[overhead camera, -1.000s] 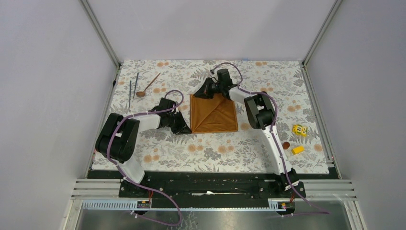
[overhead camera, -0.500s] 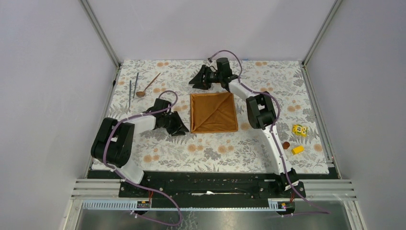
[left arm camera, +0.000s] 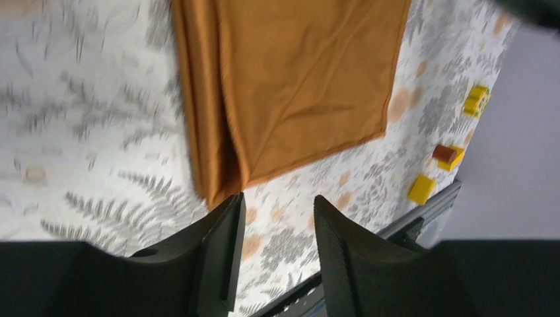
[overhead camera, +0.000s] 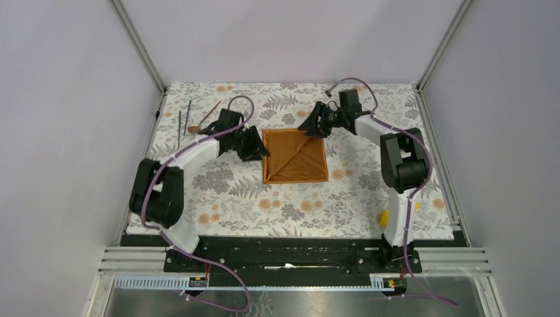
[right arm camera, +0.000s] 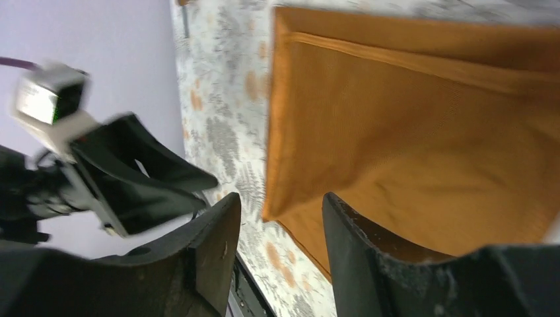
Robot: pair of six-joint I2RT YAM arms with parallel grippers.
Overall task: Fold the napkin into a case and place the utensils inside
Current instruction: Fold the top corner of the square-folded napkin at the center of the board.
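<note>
Napkin (overhead camera: 295, 156) lies between left tool (overhead camera: 256, 145) and right tool (overhead camera: 312, 127), both open.

napkin (left arm camera: 304, 86): far edge cut off by the top of the left wrist view; in the right wrist view it runs off the right side, and its near part lies behind a finger (right arm camera: 376, 257) of the right gripper (right arm camera: 279, 201).
tablecloth (left arm camera: 79, 125): fern print smeared by blur.
left gripper (right arm camera: 206, 191): blurred in the right wrist view.
yellow block (overhead camera: 382, 216): mostly behind the right arm (overhead camera: 403, 165).
utensils (overhead camera: 193, 129): too small to tell whether they touch.
</note>
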